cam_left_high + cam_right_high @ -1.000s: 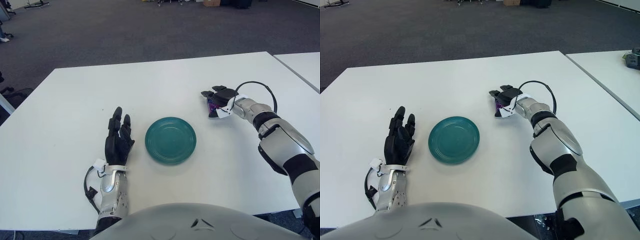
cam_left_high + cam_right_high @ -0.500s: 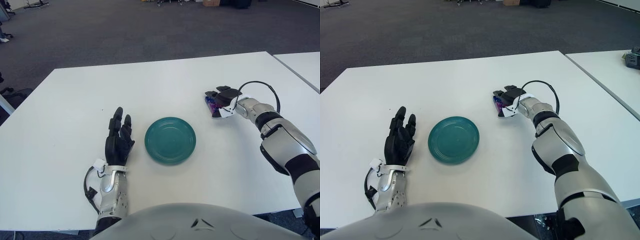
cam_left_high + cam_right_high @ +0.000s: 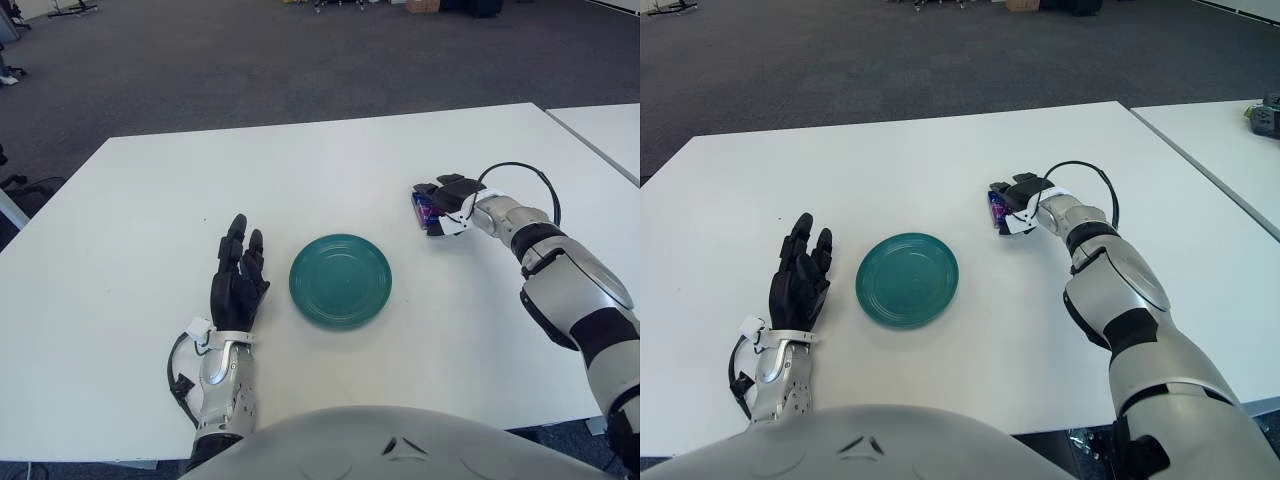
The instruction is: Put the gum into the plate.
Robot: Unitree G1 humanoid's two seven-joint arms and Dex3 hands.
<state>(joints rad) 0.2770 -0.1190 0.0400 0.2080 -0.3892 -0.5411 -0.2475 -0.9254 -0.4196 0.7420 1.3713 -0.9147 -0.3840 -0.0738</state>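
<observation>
White table (image 3: 140, 200) bearing a green plate (image 3: 341, 280), grey carpet (image 3: 250, 60) behind.

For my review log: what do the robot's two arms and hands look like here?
Both hands are black with several fingers, the left hand and right hand alike. The forearms are silver-grey metal with black joint sections. White tags or tape wrap each wrist, and a black cable loops out beside each wrist.
</observation>
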